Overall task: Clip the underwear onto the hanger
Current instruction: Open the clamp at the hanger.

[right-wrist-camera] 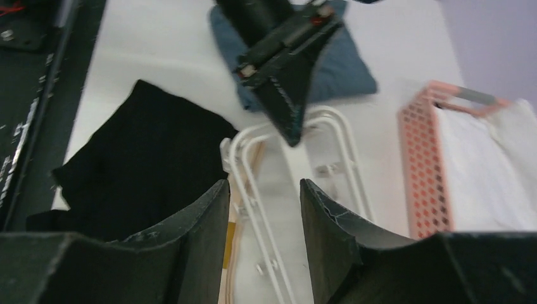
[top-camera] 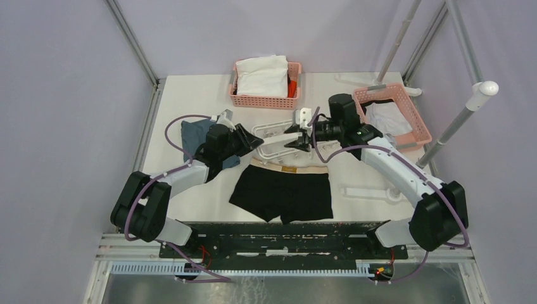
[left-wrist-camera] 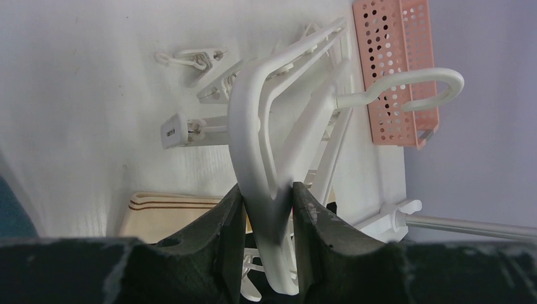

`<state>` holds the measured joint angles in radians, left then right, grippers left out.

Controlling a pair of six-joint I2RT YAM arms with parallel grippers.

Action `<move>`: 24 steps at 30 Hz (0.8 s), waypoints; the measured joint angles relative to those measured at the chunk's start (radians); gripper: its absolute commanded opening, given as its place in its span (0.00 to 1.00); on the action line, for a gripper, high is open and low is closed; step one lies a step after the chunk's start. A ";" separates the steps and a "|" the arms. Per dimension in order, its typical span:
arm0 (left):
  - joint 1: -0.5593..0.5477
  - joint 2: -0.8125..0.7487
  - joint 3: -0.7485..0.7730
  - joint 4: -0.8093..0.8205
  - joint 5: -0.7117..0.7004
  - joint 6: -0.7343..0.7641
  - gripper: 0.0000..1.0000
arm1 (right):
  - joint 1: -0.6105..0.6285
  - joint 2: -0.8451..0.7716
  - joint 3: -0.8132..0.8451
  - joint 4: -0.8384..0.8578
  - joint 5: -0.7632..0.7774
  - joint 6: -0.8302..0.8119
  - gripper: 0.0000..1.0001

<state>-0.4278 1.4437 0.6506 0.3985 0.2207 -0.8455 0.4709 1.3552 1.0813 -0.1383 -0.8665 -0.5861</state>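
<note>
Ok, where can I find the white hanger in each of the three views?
Top external: the hanger lies mid-table, just behind the underwear.
Left wrist: the hanger fills the middle, hook pointing right.
Right wrist: the hanger shows as thin rails, lower middle.
Shared landmark: the underwear, by its tan waistband or black fabric.

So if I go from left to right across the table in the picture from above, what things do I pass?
You pass the folded blue cloth → left gripper → white hanger → right gripper → pink basket at the right edge.
</note>
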 measured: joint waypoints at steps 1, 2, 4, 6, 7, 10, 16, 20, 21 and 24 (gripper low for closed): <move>0.000 -0.002 0.002 -0.006 0.000 0.003 0.37 | 0.012 0.024 0.019 -0.062 -0.029 -0.066 0.52; 0.000 -0.003 0.003 -0.010 0.000 0.006 0.37 | 0.025 0.057 0.050 -0.139 -0.054 -0.138 0.52; 0.000 -0.006 0.005 -0.010 0.000 0.011 0.37 | 0.047 0.130 0.108 -0.264 -0.086 -0.262 0.52; 0.000 -0.008 0.008 -0.013 0.000 0.018 0.37 | 0.056 0.188 0.141 -0.351 -0.101 -0.352 0.52; 0.000 -0.008 0.010 -0.018 0.000 0.021 0.37 | 0.056 0.209 0.148 -0.377 -0.102 -0.379 0.51; 0.000 -0.010 0.013 -0.031 0.000 0.025 0.37 | 0.060 0.272 0.173 -0.448 -0.098 -0.440 0.50; 0.000 -0.011 0.014 -0.046 0.000 0.040 0.37 | 0.075 0.365 0.225 -0.481 -0.075 -0.468 0.49; 0.000 -0.011 0.016 -0.053 0.000 0.041 0.37 | 0.098 0.396 0.228 -0.422 -0.048 -0.427 0.50; 0.000 -0.011 0.016 -0.053 0.000 0.042 0.37 | 0.105 0.404 0.228 -0.399 -0.039 -0.412 0.50; 0.000 -0.011 0.016 -0.053 0.000 0.043 0.37 | 0.122 0.423 0.228 -0.334 -0.004 -0.377 0.50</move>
<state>-0.4278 1.4330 0.6670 0.3454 0.2211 -0.8028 0.5934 1.7782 1.3090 -0.4725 -0.8707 -0.9627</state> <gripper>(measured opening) 0.381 0.496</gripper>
